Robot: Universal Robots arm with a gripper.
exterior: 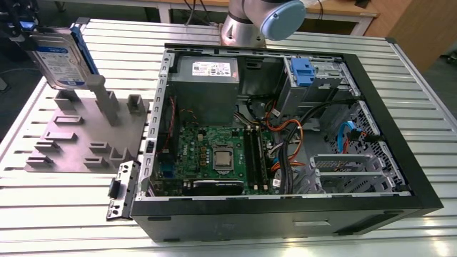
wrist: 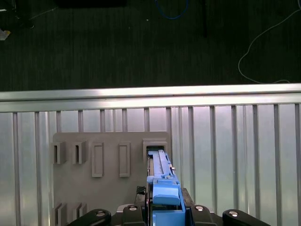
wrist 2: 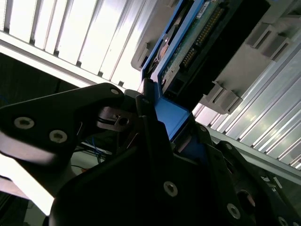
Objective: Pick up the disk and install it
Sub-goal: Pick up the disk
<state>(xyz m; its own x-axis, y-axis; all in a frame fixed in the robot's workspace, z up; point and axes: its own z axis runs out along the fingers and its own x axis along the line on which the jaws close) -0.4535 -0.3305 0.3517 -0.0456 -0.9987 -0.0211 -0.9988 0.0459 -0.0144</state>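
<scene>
Gripping the disk (exterior: pixel 63 59) by its blue bracket (wrist: pixel 164 200), fingers (wrist 2: pixel 153 136) closed against that plastic from both sides, as seen in the second wrist view.

Location: exterior view's left, far corner of the bench (exterior: pixel 421 101), directly over the grey fixture plate (exterior: pixel 71 147), well apart from the open computer case (exterior: pixel 286 211). Lower edge at or just above the tall slotted posts of the plate; cannot tell whether it is fully clear of them.

Progress: grasp made; pick-up judged at or near lift-off. Installation not yet done. Disk outside the case. Drive cage (exterior: pixel 325 80) at the case's far end, toward the exterior view's right, carrying a small blue latch (exterior: pixel 302 72), with no silver drive body visible in it.

Orientation: standing on edge, long axis near vertical with a slight lean. Labelled broad face turned toward the exterior camera; blue rail along the edge on the exterior view's right. Circuit-board side and a row of connector pins (wrist 2: pixel 200 44) visible in the second wrist view, on the stretch reaching away from the fingers toward the plate.
</scene>
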